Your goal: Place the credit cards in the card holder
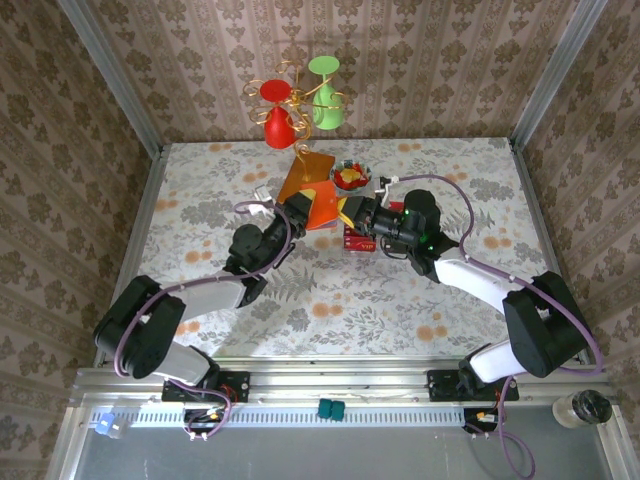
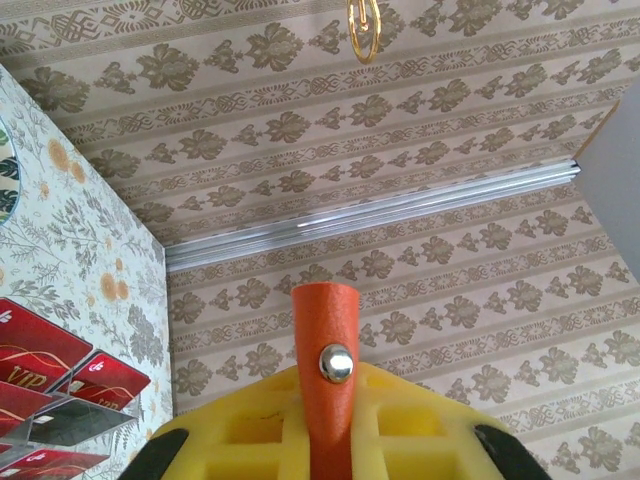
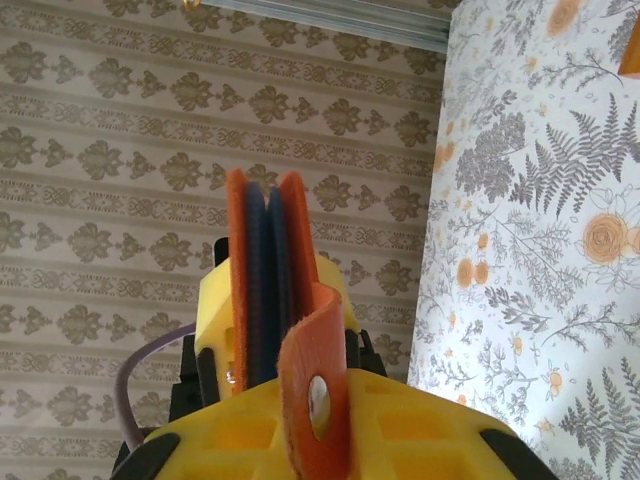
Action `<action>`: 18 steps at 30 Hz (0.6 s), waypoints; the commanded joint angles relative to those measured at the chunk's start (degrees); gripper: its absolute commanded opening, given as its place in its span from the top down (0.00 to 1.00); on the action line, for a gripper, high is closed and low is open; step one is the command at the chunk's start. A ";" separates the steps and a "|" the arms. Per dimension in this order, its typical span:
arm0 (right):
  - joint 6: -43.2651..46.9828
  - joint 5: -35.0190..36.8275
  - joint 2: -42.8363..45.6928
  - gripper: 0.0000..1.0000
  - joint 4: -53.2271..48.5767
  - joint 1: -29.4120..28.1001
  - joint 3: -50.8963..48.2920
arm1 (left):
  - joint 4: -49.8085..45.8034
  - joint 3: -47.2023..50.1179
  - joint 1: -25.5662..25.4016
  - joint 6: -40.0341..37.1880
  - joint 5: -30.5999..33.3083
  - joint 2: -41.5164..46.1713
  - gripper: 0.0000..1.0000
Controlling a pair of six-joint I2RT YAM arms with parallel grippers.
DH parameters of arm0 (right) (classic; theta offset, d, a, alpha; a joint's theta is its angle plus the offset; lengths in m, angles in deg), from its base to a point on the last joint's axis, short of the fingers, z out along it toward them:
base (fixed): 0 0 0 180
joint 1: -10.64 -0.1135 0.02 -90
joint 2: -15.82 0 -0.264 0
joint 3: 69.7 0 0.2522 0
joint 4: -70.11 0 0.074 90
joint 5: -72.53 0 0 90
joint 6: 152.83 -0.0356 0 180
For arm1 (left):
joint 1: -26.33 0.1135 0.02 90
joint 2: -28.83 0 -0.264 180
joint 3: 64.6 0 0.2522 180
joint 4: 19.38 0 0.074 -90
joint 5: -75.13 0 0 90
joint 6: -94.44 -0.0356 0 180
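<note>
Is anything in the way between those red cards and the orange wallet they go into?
No object lies between them. The credit cards lie on the table; the card holder is held well above them, clamped by the left gripper and right gripper. Its orange panels stand close together, so the pocket looks barely open.

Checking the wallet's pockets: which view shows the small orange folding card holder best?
The right wrist view: the small orange folding card holder stands edge-on, its blue inner panels and snap strap plain to see. The left wrist view shows its orange strap with a metal snap; the top view, a small orange patch without detail.
</note>
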 commanded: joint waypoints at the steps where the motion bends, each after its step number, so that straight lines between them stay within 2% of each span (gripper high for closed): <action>1: -0.43 -5.07 -0.59 0.93 3.15 -1.27 0.35 | 2.92 -2.54 -1.45 0.60 -1.09 -1.41 1.00; 4: -0.52 -4.98 -0.85 0.95 3.30 -1.20 -0.01 | 3.43 -2.82 -1.52 0.67 -1.22 -1.92 1.00; 5: -0.54 -4.93 -0.97 0.89 3.36 -1.27 -0.18 | 3.55 -2.91 -1.45 0.66 -1.15 -2.01 1.00; 6: -0.52 -4.81 -1.17 0.78 3.34 -1.24 -0.34 | 3.56 -2.91 -1.49 0.67 -1.26 -1.99 1.00; 7: -0.63 -4.67 -1.31 0.73 3.32 -1.13 -0.51 | 3.41 -2.93 -1.50 0.57 -1.26 -2.10 1.00; 9: -0.74 -4.62 -1.63 0.72 3.69 -1.27 -0.71 | 3.40 -2.93 -1.46 0.60 -1.36 -2.18 1.00; 11: -1.36 -4.80 -2.28 0.79 5.06 -1.27 -0.72 | 3.49 -2.91 -1.53 0.58 -1.33 -2.22 1.00; 14: -2.09 -5.41 -3.38 1.00 6.92 -1.27 -0.54 | 3.55 -2.93 -1.64 0.61 -1.61 -2.52 1.00; 18: -2.05 -5.35 -3.35 1.00 7.26 -1.18 -1.00 | 3.68 -2.24 -1.53 0.49 -1.76 -2.71 1.00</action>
